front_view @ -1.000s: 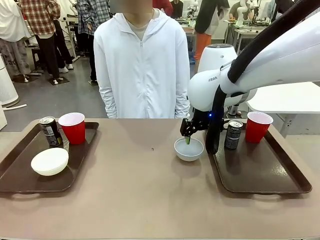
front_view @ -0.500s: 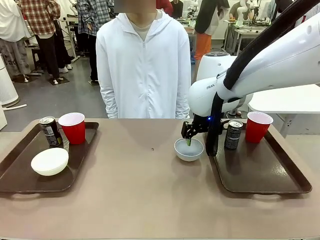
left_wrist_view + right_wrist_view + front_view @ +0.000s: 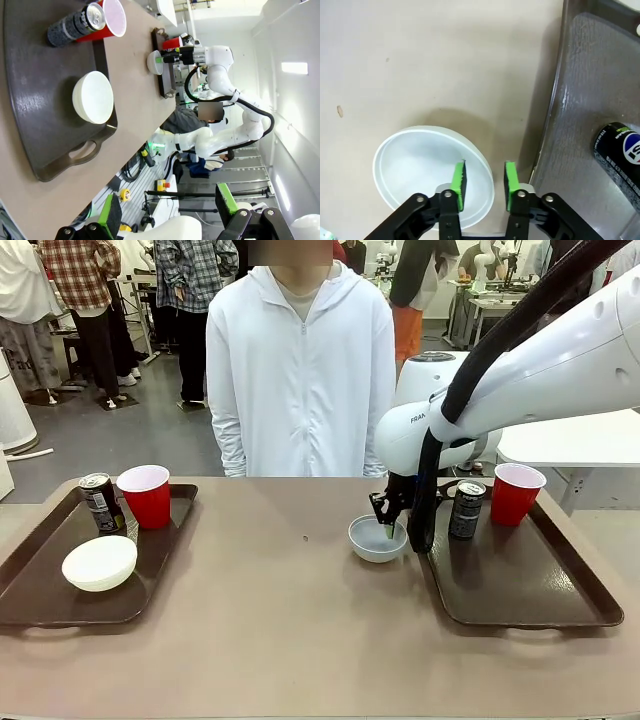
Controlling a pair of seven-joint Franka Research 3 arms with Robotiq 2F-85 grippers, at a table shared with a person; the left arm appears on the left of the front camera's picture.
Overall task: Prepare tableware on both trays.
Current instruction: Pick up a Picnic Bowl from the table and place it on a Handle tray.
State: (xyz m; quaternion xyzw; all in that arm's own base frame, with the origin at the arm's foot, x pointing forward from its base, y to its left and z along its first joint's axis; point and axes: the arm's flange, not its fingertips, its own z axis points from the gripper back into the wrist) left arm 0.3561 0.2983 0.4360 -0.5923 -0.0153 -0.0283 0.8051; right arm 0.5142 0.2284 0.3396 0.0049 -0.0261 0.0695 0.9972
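A pale grey-blue bowl (image 3: pixel 370 541) (image 3: pixel 415 165) rests on the bare table just left of the right tray (image 3: pixel 520 585) (image 3: pixel 585 90). My right gripper (image 3: pixel 388 529) (image 3: pixel 484 178) points down and is closing on its rim, one green pad inside and one outside. On that tray stand a dark can (image 3: pixel 466 510) (image 3: pixel 620 150) and a red cup (image 3: pixel 516 493). The left tray (image 3: pixel 35 590) (image 3: pixel 40 75) holds a cream-white bowl (image 3: pixel 99 563) (image 3: pixel 93 97), a can (image 3: pixel 100 503) and a red cup (image 3: pixel 147 496). My left gripper (image 3: pixel 167 212) hangs open and empty, away from that tray.
A person in a white hooded jacket (image 3: pixel 300 370) stands at the far edge of the table, arms down. Bare tabletop (image 3: pixel 270 610) lies between the two trays. The front half of the right tray is bare.
My right gripper is closing on the grey-blue bowl's rim and has shifted slightly right. The person has stepped a little to the right. The left arm is still.
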